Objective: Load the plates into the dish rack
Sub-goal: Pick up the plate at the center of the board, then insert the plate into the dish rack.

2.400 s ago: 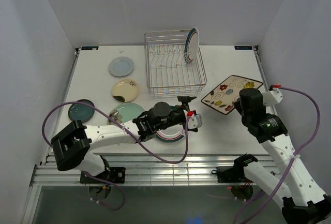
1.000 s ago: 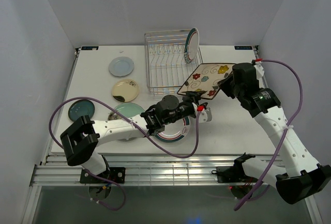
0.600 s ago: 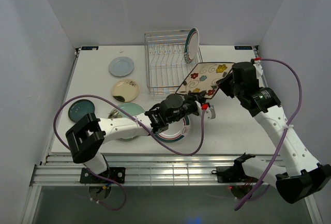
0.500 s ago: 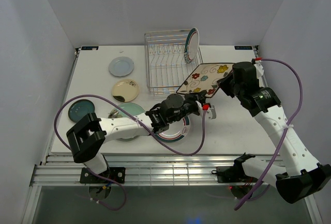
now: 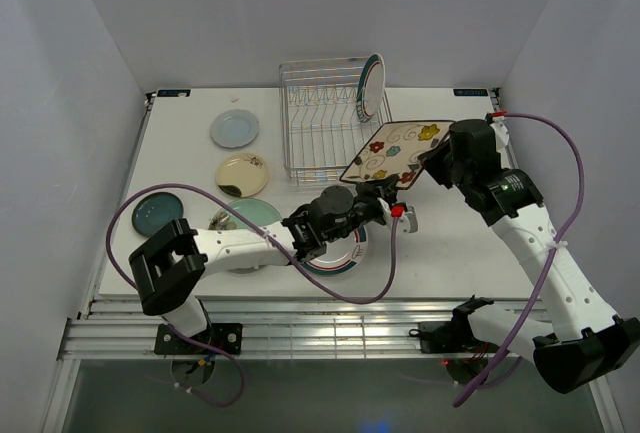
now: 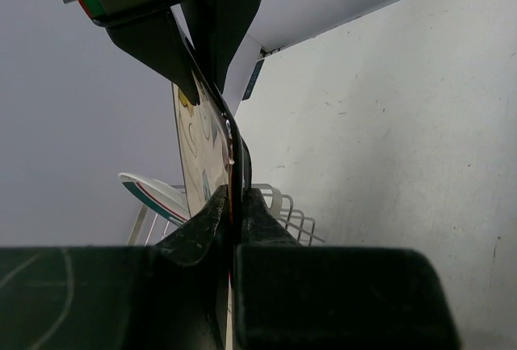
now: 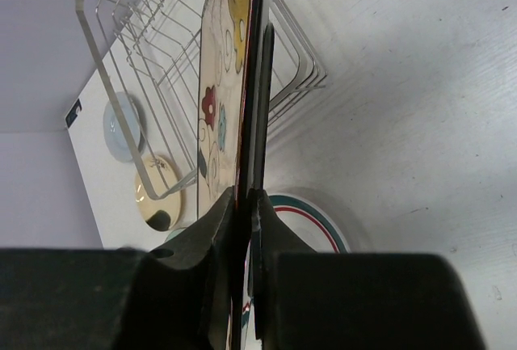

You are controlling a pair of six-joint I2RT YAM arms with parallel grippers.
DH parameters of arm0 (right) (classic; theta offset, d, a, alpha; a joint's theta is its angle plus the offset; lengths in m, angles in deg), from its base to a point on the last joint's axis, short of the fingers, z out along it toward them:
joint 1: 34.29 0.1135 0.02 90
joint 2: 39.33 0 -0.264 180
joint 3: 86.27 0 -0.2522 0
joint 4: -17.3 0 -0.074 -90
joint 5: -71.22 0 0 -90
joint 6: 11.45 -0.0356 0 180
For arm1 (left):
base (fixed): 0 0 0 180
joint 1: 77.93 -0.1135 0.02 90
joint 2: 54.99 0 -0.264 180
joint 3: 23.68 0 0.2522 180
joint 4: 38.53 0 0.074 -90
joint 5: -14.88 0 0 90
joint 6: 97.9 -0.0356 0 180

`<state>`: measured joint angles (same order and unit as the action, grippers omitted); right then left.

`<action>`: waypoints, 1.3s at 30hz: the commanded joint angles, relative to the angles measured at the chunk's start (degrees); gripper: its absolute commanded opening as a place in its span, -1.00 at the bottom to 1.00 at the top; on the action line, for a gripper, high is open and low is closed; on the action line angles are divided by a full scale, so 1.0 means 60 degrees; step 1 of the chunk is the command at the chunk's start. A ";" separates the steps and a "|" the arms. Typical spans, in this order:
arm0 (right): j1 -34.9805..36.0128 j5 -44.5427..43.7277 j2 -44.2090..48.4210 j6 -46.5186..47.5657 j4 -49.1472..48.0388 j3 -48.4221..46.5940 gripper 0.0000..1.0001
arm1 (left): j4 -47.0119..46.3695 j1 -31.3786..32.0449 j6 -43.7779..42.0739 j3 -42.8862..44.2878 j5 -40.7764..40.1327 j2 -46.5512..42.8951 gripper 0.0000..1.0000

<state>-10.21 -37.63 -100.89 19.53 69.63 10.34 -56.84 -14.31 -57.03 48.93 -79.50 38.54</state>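
The square floral plate [image 5: 395, 151] hangs tilted in the air just right of the dish rack [image 5: 335, 128]. My right gripper [image 5: 432, 160] is shut on its right edge, and my left gripper [image 5: 375, 193] is shut on its lower-left edge. The left wrist view has the plate [image 6: 202, 148] edge-on between that gripper's [image 6: 234, 192] jaws. In the right wrist view the plate's flowered face [image 7: 222, 83] runs up from that gripper [image 7: 246, 192]. One white plate with a teal-red rim [image 5: 371, 86] stands in the rack's right end. Another [image 5: 338, 256] lies under my left arm.
Flat on the table left of the rack lie a blue-grey plate [image 5: 234, 128], a cream plate [image 5: 241, 173], a pale green plate [image 5: 250, 215] and a dark teal plate [image 5: 157, 211]. The rack's wires [image 7: 145, 43] are close beside the held plate.
My right gripper lifted the floral plate off the table toward the rack. My left gripper came up and closed on the plate's lower-left edge.
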 commanded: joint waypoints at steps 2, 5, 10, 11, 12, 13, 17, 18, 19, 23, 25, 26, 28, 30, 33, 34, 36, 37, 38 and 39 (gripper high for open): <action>0.0074 0.0563 0.0592 -0.0285 -0.2487 -0.0657 -0.65 | -0.1143 -0.0026 0.0321 -0.0111 -0.0646 -0.0443 -1.00; 0.0074 0.0725 0.0548 -0.0226 -0.2560 -0.0671 -0.54 | -0.1143 -0.0026 0.0336 -0.0140 -0.0661 -0.0604 -1.00; 0.0074 0.0945 0.0460 -0.0153 -0.2677 -0.0730 -0.28 | -0.1158 -0.0026 0.0292 -0.0228 -0.0720 -0.0706 -1.00; 0.0074 0.0959 0.0460 -0.0124 -0.2692 -0.0730 -0.15 | -0.1173 -0.0026 0.0292 -0.0257 -0.0720 -0.0750 -1.00; 0.0074 0.0974 0.0475 -0.0109 -0.2692 -0.0730 -0.05 | -0.1202 -0.0041 0.0306 -0.0272 -0.0749 -0.0751 -1.00; 0.0074 0.1003 0.0475 -0.0094 -0.2736 -0.0730 0.15 | -0.1231 -0.0041 0.0277 -0.0287 -0.0778 -0.0780 -1.00; 0.0074 0.1018 0.0577 0.0037 -0.2751 -0.0744 0.23 | -0.1363 -0.0056 0.0248 -0.0301 -0.0851 -0.0838 -1.00; 0.0074 0.0945 0.0606 0.0052 -0.2751 -0.0744 0.28 | -0.1392 -0.0070 0.0233 -0.0287 -0.0866 -0.0853 -1.00; 0.0074 0.0901 0.0650 0.0067 -0.2751 -0.0730 0.30 | -0.1421 -0.0070 0.0248 -0.0272 -0.0924 -0.0868 -1.00; 0.0074 0.0755 0.0957 0.0184 -0.2766 -0.0657 0.43 | -0.1480 -0.0129 0.0248 -0.0199 -0.0969 -0.0970 -1.00; 0.0074 0.0652 0.1060 0.0228 -0.2736 -0.0627 0.43 | -0.1480 -0.0173 0.0262 -0.0140 -0.0954 -0.1058 -1.00; 0.0074 0.0608 0.1148 0.0243 -0.2722 -0.0613 0.44 | -0.1495 -0.0187 0.0262 -0.0097 -0.0969 -0.1087 -1.00; 0.0074 0.0477 0.1251 0.0272 -0.2678 -0.0569 0.44 | -0.1495 -0.0275 0.0292 0.0064 -0.0983 -0.1146 -1.00; 0.0074 0.0359 0.1368 0.0301 -0.2678 -0.0510 0.44 | -0.1495 -0.0377 0.0306 0.0182 -0.1056 -0.1190 -1.00; 0.0074 0.0286 0.1500 0.0447 -0.2678 -0.0394 0.45 | -0.1480 -0.0494 0.0321 0.0343 -0.1101 -0.1321 -1.00; 0.0074 0.0271 0.1500 0.0477 -0.2692 -0.0364 0.45 | -0.1480 -0.0539 0.0321 0.0387 -0.1115 -0.1351 -1.00; 0.0074 0.0169 0.1573 0.0609 -0.2692 -0.0233 0.47 | -0.1480 -0.0641 0.0350 0.0474 -0.1144 -0.1483 -1.00; 0.0074 0.0139 0.1588 0.0623 -0.2692 -0.0188 0.50 | -0.1437 -0.0685 0.0336 0.0504 -0.1145 -0.1527 -1.00; 0.0074 0.0096 0.1661 0.0653 -0.2721 -0.0130 0.50 | -0.1422 -0.0729 0.0437 0.0577 -0.1145 -0.1570 -1.00; 0.0074 0.0052 0.1690 0.0696 -0.2736 -0.0071 0.51 | -0.1364 -0.0816 0.0467 0.0635 -0.1130 -0.1672 -1.00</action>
<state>-10.11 -35.43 -91.91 21.56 55.88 8.92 -54.94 -18.05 -52.04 46.61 -84.82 36.99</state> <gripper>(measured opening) 0.752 0.147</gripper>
